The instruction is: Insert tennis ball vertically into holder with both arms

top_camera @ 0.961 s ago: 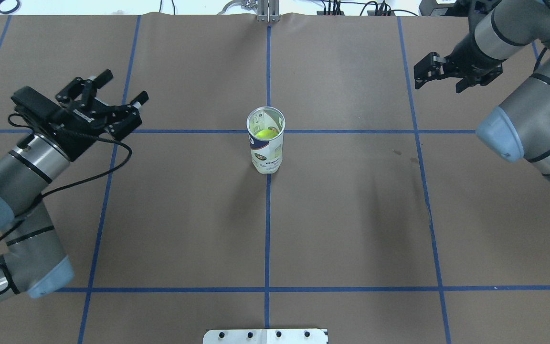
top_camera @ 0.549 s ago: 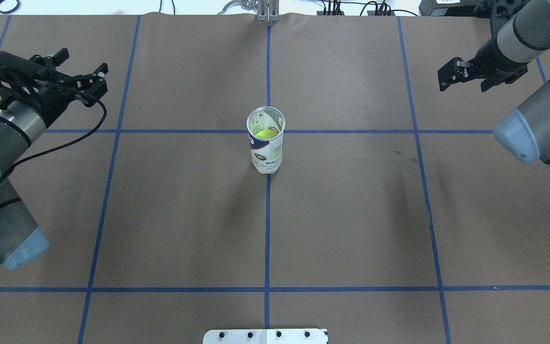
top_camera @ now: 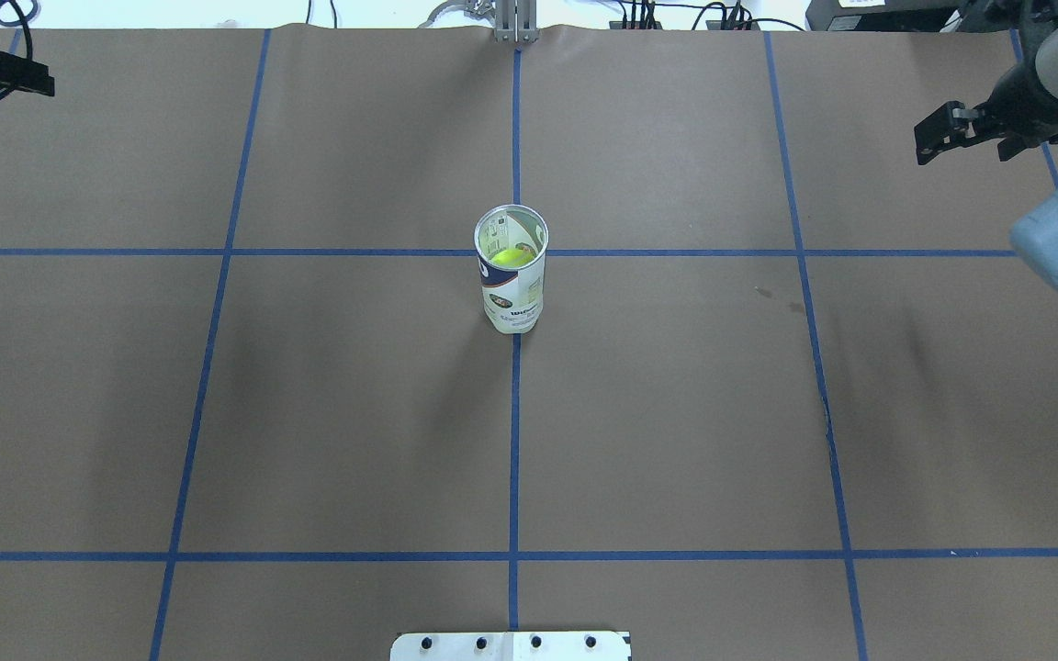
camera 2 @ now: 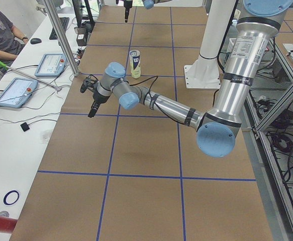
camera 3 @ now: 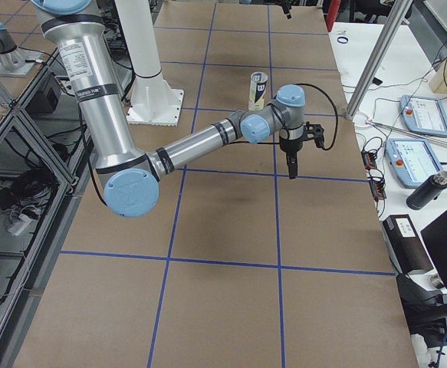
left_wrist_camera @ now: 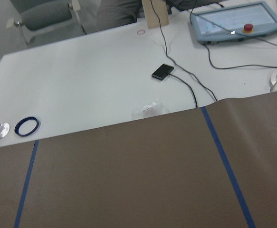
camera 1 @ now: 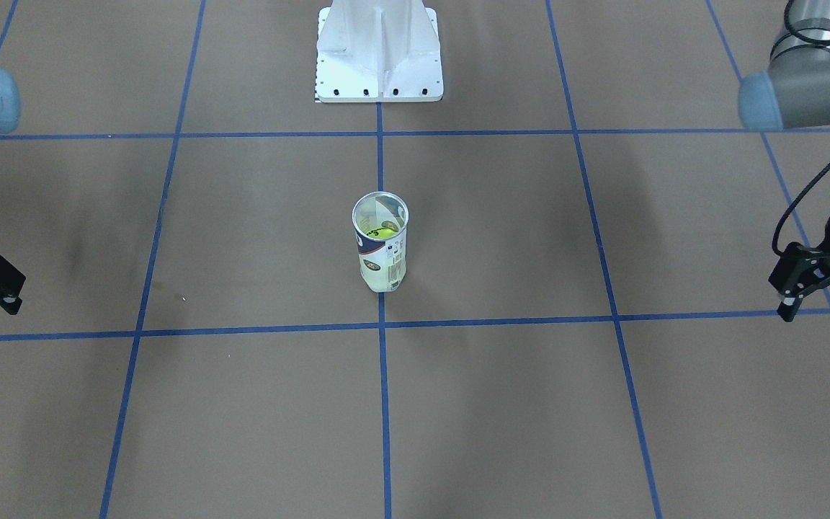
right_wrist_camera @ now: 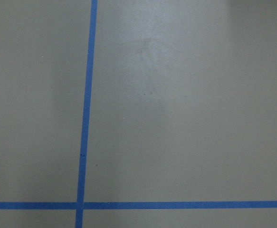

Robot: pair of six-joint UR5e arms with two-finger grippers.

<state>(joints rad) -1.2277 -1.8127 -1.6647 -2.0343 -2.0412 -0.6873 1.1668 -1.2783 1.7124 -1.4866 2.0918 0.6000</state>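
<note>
Tennis ball (top_camera: pixel 511 258) seated inside upright holder (top_camera: pixel 512 298), table (top_camera: pixel 309 413) centre | left fingers (camera 1: pixel 787 304) spread, empty | right fingers (top_camera: pixel 931 140) apparently parted, empty | both still moving outward, clearing holder.

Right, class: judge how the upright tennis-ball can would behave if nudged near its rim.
The holder looks tall and narrow, so it would probably tip. Its clear plastic wall likely flexes. The ball inside may steady it slightly.
</note>
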